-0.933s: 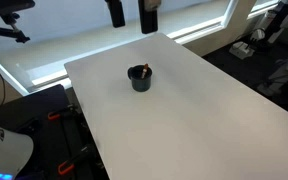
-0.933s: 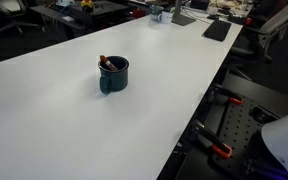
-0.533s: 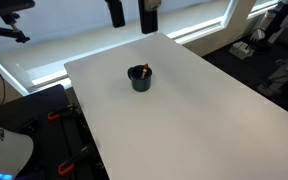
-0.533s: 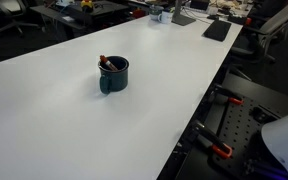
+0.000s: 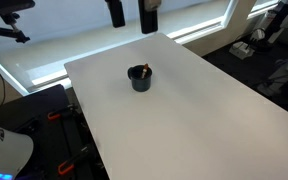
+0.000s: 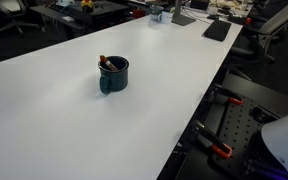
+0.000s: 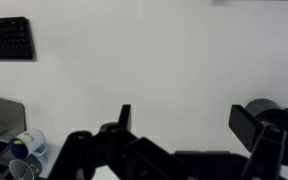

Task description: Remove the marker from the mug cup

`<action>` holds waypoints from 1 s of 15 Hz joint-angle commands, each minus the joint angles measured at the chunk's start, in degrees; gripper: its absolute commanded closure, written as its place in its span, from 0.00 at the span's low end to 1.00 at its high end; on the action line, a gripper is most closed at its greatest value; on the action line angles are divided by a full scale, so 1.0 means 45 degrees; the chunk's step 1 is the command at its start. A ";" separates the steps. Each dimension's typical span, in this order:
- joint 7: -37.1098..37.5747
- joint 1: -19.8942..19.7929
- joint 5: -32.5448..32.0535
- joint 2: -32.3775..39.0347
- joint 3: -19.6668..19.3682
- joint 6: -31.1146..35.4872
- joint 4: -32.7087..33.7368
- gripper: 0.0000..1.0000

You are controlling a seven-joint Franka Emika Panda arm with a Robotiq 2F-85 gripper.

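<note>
No change over the last second, so no progress on the task yet. Hanging well above the plain white tabletop (image 5: 214, 110), with the black two-fingered claw (image 7: 184, 125) spread wide and empty. Still inside the small dark navy cylindrical mug (image 6: 114, 77), leaning toward 10 o'clock of its rim: the short dark, reddish-brown marker (image 6: 106, 63). From the wrist, mug at 3 o'clock, partly behind a finger. Next, probably: descend and centre over the marker.

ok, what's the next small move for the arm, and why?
Probably shift the gripper sideways to centre it over the mug cup. In the wrist view the mug sits at the right edge, outside the open jaws, and the marker leans inside, not yet grasped.
</note>
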 commanded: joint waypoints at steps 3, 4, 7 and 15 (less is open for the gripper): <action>0.0207 0.0222 -0.0162 0.0356 -0.0069 -0.0044 0.0173 0.00; 0.0295 0.0250 -0.0224 0.0578 0.0010 0.0030 0.0227 0.00; 0.0639 0.0437 -0.0297 0.1421 0.0257 0.0189 0.0443 0.00; 0.1833 0.1234 -0.0134 0.3611 0.1070 0.0399 0.1129 0.00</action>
